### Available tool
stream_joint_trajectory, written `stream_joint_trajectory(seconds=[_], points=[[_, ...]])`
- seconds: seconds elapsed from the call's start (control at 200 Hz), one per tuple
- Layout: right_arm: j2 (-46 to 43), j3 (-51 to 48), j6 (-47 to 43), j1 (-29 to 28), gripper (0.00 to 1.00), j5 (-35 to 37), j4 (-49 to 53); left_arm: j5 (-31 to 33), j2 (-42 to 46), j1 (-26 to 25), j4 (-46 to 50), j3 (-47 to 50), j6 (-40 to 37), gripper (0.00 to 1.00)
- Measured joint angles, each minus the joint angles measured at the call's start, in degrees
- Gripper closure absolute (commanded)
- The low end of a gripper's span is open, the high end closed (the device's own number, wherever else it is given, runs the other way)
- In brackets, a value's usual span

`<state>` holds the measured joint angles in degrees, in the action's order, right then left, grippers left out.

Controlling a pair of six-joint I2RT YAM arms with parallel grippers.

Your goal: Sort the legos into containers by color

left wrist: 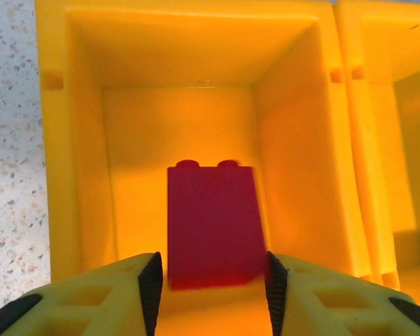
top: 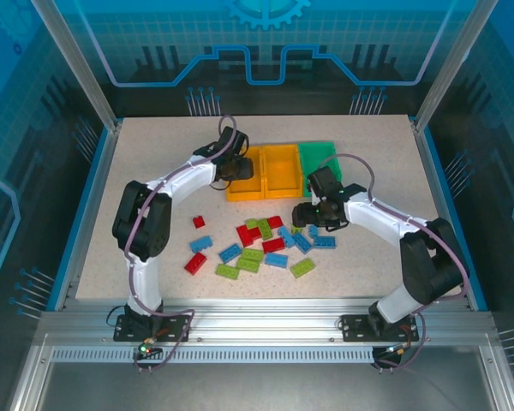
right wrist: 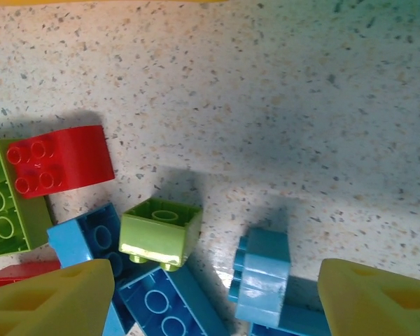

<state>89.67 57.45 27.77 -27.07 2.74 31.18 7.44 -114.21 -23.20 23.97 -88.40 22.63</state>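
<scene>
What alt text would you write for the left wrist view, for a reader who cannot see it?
A red studded plastic brick shows between the two yellow fingers of the left gripper, over an open orange-yellow square plastic bin; the black pads seem just off it. A second orange-yellow bin adjoins on the right, speckled tabletop on the left.

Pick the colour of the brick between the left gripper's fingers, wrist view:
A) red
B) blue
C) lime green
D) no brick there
A: a red brick sits between the fingers of the left gripper, over the open orange-yellow bin.
</scene>
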Motion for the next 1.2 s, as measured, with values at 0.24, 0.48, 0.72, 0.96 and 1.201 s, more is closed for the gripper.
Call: stream_joint_trajectory(seconds=[0.24, 0.48, 0.72, 0.96, 1.201], points=[[3.54, 3.69, 0.74, -4.31, 0.31, 0.90, 1.44, -0.31, -0.24, -0.46, 0.24, -0.13, 1.20, 0.35], [7.72, 5.73, 1.75, -4.50, 0.33, 2.14, 3.48, -0.50, 2.34, -0.79, -1.27, 3.13, 1.88, 0.26], [10.21, 7.85, 2.05, -4.55, 0.36, 2.82, 4.15, -0.48, 9.97, -0.83, -1.84, 10.16, 2.95, 0.24], [12.76, 8.33, 2.32, -4.61, 0.44, 2.82, 4.44, -0.44, 16.00, -0.83, -2.56, 14.62, 2.97, 0.22], [13.53, 9.01, 2.34, -5.31, 0.57, 2.82, 5.31, -0.22, 19.78, -0.83, -3.28, 19.32, 4.31, 0.21]])
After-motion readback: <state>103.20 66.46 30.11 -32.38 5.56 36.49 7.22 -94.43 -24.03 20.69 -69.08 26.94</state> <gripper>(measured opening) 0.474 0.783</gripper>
